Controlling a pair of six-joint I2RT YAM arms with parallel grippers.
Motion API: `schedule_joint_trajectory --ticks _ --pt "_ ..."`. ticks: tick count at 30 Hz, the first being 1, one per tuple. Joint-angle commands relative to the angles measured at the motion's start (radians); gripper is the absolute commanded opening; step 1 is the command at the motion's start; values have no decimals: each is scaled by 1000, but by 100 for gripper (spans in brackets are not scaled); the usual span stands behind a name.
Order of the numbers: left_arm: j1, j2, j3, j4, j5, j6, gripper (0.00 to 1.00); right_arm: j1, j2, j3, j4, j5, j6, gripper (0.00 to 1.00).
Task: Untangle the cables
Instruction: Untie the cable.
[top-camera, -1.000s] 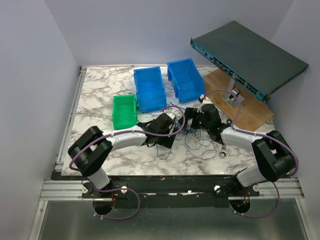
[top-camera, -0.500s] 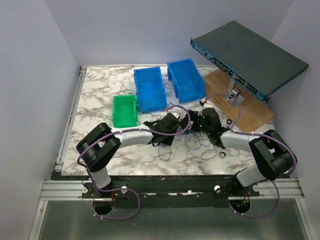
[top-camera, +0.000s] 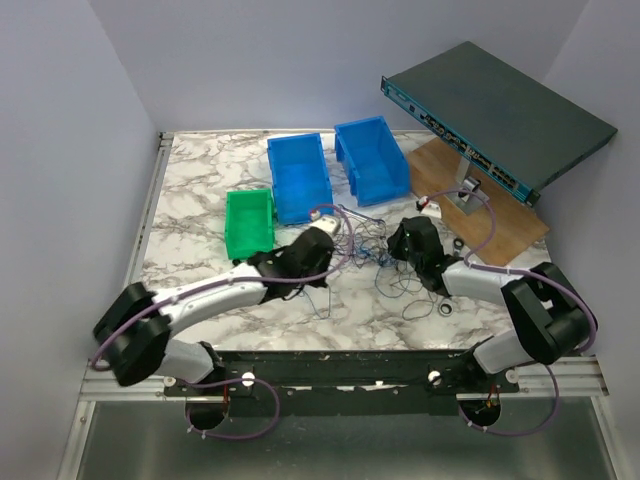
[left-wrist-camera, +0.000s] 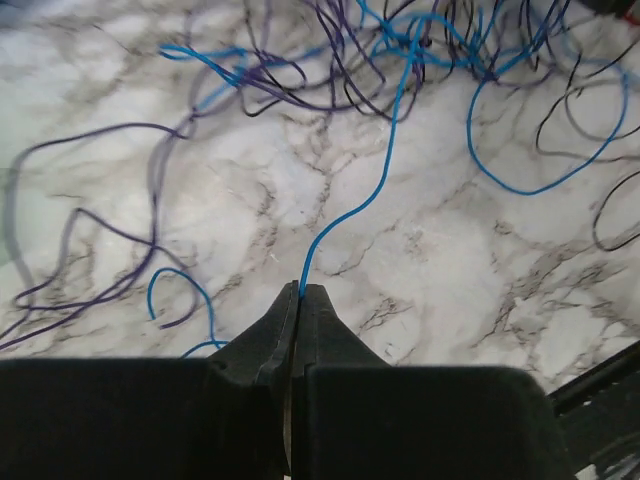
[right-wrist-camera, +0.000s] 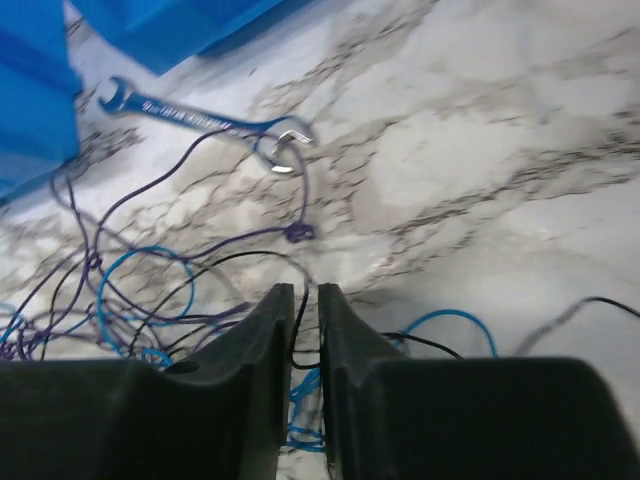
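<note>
Left pincer (left-wrist-camera: 298, 290) lifted above desk — clamped on a blue strand of the cables (left-wrist-camera: 391, 150) | right pincer (right-wrist-camera: 300, 292) barely parted, dark strand in gap | tangle on desk (top-camera: 200, 190) between both.

Soft, even overhead light falls on the marbled surface (top-camera: 195, 190), and we see only faint shadows beneath the arms (top-camera: 210, 293). In the left wrist view, cables (left-wrist-camera: 405, 60) blur toward the left edge; the right wrist view blurs mainly at the right, its wrench (right-wrist-camera: 200, 115) fairly clear.
</note>
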Motion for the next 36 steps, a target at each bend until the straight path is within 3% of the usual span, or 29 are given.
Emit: schedule_joint_trajectory --ticks 1,4,7,9,14,25,36 --pt "118 -282 -94 0 36 -24 0 0 -68 -24 -76 239 86 19" --pt "247 -442 -139 15 150 -38 0 -2 -103 -47 -80 306 121 10" --pt "332 -547 -123 -35 162 -41 0 -2 -125 -55 -139 448 231 1" --pt "375 -603 -105 -55 147 -50 0 -2 -139 -54 -203 552 317 1" --pt "477 -693 -48 -48 150 -93 0 -2 -182 -89 -227 623 391 1" --pt "608 -553 432 -212 183 11 0 -2 -203 -70 -431 784 594 1" --pt "763 -319 769 -313 262 46 0 -2 -250 -76 -435 765 553 1"
